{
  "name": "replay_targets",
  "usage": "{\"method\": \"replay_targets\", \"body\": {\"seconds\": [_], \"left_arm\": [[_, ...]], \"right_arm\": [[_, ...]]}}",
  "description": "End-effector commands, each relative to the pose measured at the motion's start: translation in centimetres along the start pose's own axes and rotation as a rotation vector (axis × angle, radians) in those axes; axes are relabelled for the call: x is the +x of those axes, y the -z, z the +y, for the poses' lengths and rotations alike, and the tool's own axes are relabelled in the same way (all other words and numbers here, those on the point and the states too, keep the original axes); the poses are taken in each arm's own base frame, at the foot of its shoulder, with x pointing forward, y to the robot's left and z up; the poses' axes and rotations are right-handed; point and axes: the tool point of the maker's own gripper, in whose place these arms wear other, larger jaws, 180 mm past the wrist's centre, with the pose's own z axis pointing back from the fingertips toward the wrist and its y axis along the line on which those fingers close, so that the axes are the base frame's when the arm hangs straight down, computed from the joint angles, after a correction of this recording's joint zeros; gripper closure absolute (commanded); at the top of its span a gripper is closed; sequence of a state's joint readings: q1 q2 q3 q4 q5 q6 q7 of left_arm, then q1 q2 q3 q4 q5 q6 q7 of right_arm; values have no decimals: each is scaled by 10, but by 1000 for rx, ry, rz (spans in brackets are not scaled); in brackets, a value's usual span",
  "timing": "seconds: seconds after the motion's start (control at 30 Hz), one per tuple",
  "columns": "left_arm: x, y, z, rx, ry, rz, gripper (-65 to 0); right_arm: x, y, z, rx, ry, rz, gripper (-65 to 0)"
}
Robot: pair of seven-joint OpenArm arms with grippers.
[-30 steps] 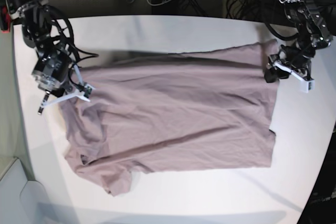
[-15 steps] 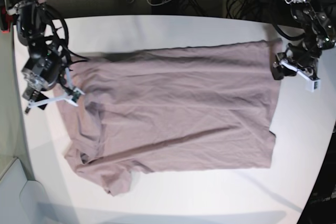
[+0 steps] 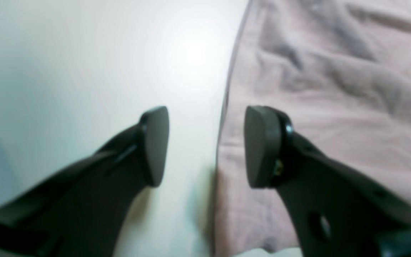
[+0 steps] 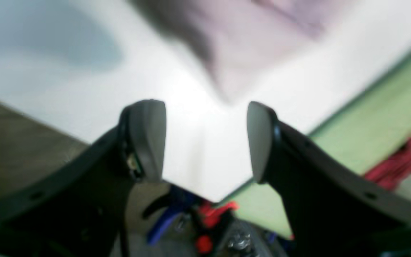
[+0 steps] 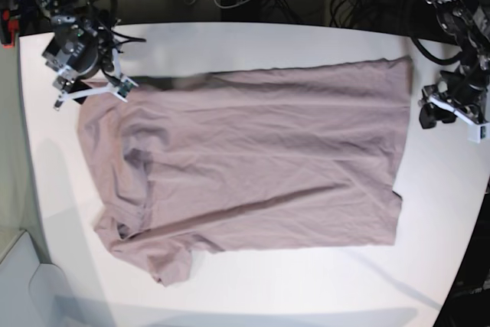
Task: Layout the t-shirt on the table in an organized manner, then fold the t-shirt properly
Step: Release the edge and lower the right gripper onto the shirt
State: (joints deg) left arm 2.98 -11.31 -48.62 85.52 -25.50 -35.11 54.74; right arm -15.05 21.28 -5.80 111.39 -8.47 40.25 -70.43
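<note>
Fingers [image 3: 155, 146] of both grippers are standing spread and gripping nothing, 2 per gripper; 1 t-shirt [image 5: 253, 174] is lying flat on 1 desk [image 5: 230, 40] between them.

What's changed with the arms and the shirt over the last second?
The right gripper let go of the t-shirt and drew back toward the table's far corner. The left gripper pulled away off the shirt's edge. The far edge now lies stretched straighter. The near crumpled sleeve stayed put.
</note>
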Motion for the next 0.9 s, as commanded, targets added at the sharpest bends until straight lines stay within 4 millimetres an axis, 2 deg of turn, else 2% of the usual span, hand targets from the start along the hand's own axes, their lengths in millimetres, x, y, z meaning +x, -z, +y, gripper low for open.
{"method": "replay_targets", "body": {"seconds": [0.0, 0.1, 0.27, 0.47, 0.63, 0.7, 0.73, 0.87], "left_arm": [[17, -5, -4, -13, 15, -44, -332], [29, -11, -19, -58, 15, -79, -332], [27, -11, -50, -125, -12, -95, -332], [12, -2, -70, -165, -71, -84, -332], [-19, 18, -78, -164, -42, 38, -332], [-30, 23, -78, -162, -47, 73, -332], [-33, 25, -77, -161, -53, 76, -332], [-38, 32, -74, -165, -96, 45, -332]], "right_arm": [[3, 0, -2, -4, 27, -25, -364], [8, 15, 9, 48, 87, -54, -365], [3, 42, 5, 91, 211, -69, -365], [-7, 48, -8, 75, 276, -83, -365], [-1, 50, -4, 85, 276, -123, -350], [-2, 53, -1, 95, 279, -122, -294], [-3, 55, 1, 103, 282, -115, -245], [-3, 57, 1, 107, 284, -109, 0]]}}
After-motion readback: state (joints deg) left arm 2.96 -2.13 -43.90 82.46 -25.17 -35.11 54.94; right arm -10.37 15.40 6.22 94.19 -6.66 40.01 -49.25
